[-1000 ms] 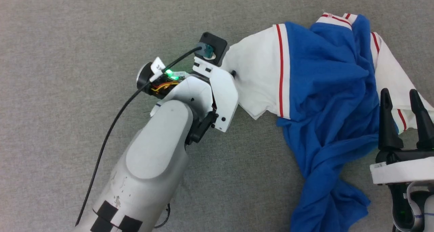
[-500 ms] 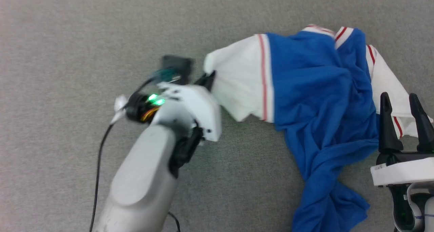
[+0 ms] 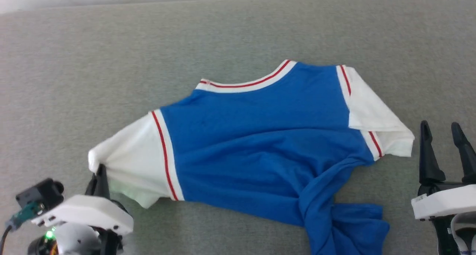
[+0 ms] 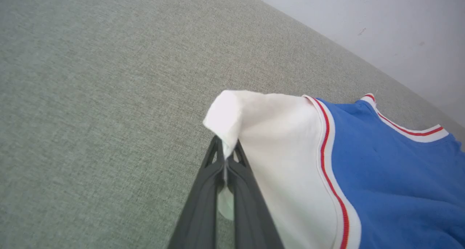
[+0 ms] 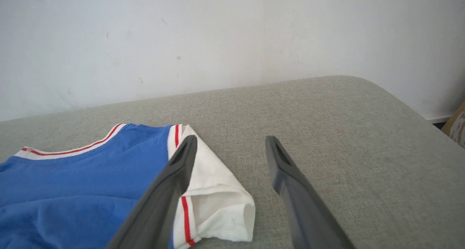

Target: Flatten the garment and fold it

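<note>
One white sleeve cuff (image 3: 96, 159) of our blue T-shirt (image 3: 260, 136) is pinched tight in our left gripper (image 3: 99, 171) at 8 o'clock. The shirt lies mid-frame on the grey upholstery (image 3: 223, 31), collar toward 12 o'clock. Our right gripper (image 3: 439, 125) at 4 o'clock stands wide and empty, near the other sleeve (image 3: 375, 117). We should draw the cuff low toward 9 o'clock, then free the twisted hem (image 3: 334, 214) at 5 o'clock.

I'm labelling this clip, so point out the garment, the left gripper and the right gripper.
garment (image 3: 260, 136), head view, middle of the blue body
left gripper (image 4: 225, 161), left wrist view, between fingertips pinching the garment
right gripper (image 3: 440, 126), head view, gap between its open fingertips
</note>
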Robot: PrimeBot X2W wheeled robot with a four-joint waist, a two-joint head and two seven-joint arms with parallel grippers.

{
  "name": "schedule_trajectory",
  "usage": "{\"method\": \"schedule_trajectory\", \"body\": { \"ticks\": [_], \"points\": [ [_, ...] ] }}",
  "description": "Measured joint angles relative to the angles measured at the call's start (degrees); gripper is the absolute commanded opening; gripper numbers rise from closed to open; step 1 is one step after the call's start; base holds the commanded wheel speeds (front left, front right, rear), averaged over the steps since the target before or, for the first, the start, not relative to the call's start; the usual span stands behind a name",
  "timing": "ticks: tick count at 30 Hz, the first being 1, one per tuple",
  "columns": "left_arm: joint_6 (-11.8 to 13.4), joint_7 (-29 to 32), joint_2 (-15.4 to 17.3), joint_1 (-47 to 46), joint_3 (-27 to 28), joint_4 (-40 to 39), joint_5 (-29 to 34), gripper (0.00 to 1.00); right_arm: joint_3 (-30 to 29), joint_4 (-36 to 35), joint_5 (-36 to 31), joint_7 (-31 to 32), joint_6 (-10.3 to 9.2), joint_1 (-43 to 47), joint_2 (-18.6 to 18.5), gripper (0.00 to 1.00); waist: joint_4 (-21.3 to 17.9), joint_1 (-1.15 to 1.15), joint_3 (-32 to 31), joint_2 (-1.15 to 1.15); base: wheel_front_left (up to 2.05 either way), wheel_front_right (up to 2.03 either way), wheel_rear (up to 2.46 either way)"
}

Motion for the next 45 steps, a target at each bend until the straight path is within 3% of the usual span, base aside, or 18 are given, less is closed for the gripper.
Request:
{"method": "schedule_trajectory", "body": {
  "ticks": [6, 10, 17, 21, 25, 31, 32, 33, 34, 37, 45],
  "points": [
    [-0.85, -0.41, -1.96, 1.20, -2.44, -1.65, -1.21, 0.00, 1.42, -1.21, -2.98, 3.44, 0.00, -0.01, 0.00, 1.00, 2.61, 0.00, -1.29, 0.00, 0.00, 0.00, 0.00],
    [-1.35, -0.86, -2.80, -0.04, -4.35, -1.32, -1.22, 0.00, 5.78, -2.48, -8.60, 10.50, 0.03, -1.14, -0.73, 1.00, 3.72, 0.00, -1.58, 0.00, 0.00, 0.00, 0.00],
    [-1.86, -2.04, -3.64, -2.65, -5.78, 0.12, -1.22, 0.00, 11.49, 0.97, -10.22, 22.93, 0.01, -6.42, -10.88, 1.00, 3.86, 0.01, 0.32, 0.00, 0.00, 0.00, 0.00],
    [-1.93, -2.64, -3.94, -3.43, -6.25, 0.88, -1.43, 0.00, 15.58, 2.71, -8.76, 26.91, 0.01, -8.27, -16.22, 1.00, 4.28, 0.02, 1.54, 0.00, 0.00, 0.00, 0.00],
    [-2.36, -2.88, -4.04, -3.75, -6.44, 1.37, -1.57, 0.00, 19.26, 3.36, -6.73, 28.31, 0.01, -10.25, -18.73, 1.00, 4.91, 0.02, 2.39, 0.00, 0.00, 0.00, 0.00],
    [-2.37, -3.27, -4.09, -3.87, -6.86, 1.79, -1.58, 0.00, 21.35, 6.89, -5.88, 29.59, 0.01, -12.05, -19.58, 1.00, 5.79, 0.01, 2.91, 0.00, 0.00, 0.00, 0.00],
    [-2.37, -3.27, -4.11, -3.91, -6.97, 1.79, -1.59, 0.00, 21.29, 7.44, -5.89, 29.78, 0.01, -12.30, -19.63, 0.85, 5.91, 0.02, 2.94, 0.00, 0.00, 0.00, 0.00],
    [-2.37, -3.27, -4.12, -3.91, -7.02, 1.79, -1.60, 0.00, 21.16, 7.83, -5.92, 29.81, 0.01, -12.50, -19.63, 0.58, 6.02, 0.01, 2.95, 0.00, 0.00, 0.00, 0.00],
    [-2.37, -3.27, -4.12, -3.91, -7.02, 1.79, -1.66, 0.00, 20.95, 8.10, -5.98, 29.73, 0.01, -12.68, -19.52, 0.39, 6.08, 0.01, 2.97, 0.00, 0.00, 0.00, 0.00],
    [-2.36, -3.30, -4.12, -3.91, -7.10, 1.78, -1.89, 0.00, 20.20, 9.06, -6.16, 29.33, 0.03, -13.36, -19.17, 0.00, 6.08, 0.01, 3.03, 0.00, 0.00, 0.00, 0.00],
    [-2.13, -3.53, -4.11, -3.90, -6.86, 1.63, -1.94, 0.00, 14.38, 10.39, -7.21, 23.25, 0.02, -13.51, -15.43, 0.00, 5.33, 0.02, 2.60, 0.00, 0.00, 0.00, 0.00]
  ]
}}
